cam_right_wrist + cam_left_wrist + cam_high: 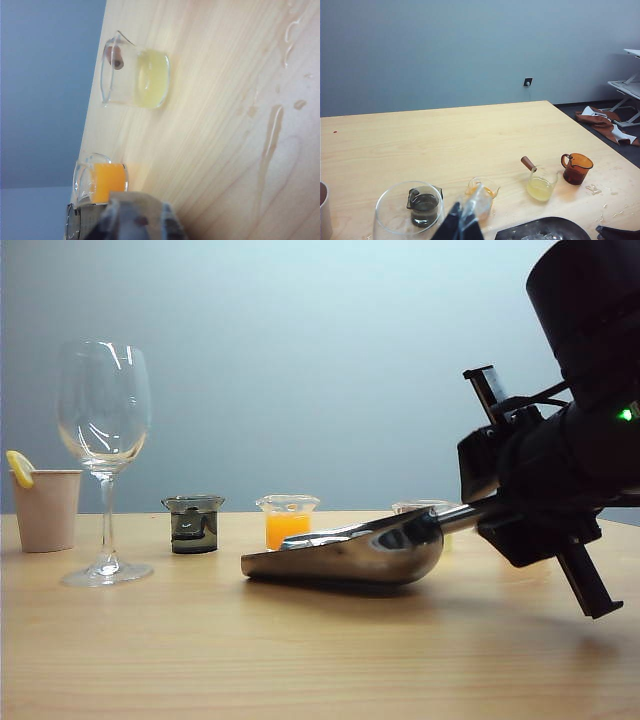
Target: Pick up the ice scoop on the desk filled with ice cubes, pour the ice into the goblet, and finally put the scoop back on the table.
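Shiny steel ice scoop [345,555] lying on pale wood table [300,660], right gripper [500,510] at its tubular handle, jaws' grip unclear, left gripper [460,227] near tall clear goblet [104,455], its jaws' state unclear.

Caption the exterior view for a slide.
Right gripper at the ice scoop handle on the table; goblet stands empty at left.

The right end effector [478,512] reaches in low and level from the right; the left end effector [461,226] hangs above.
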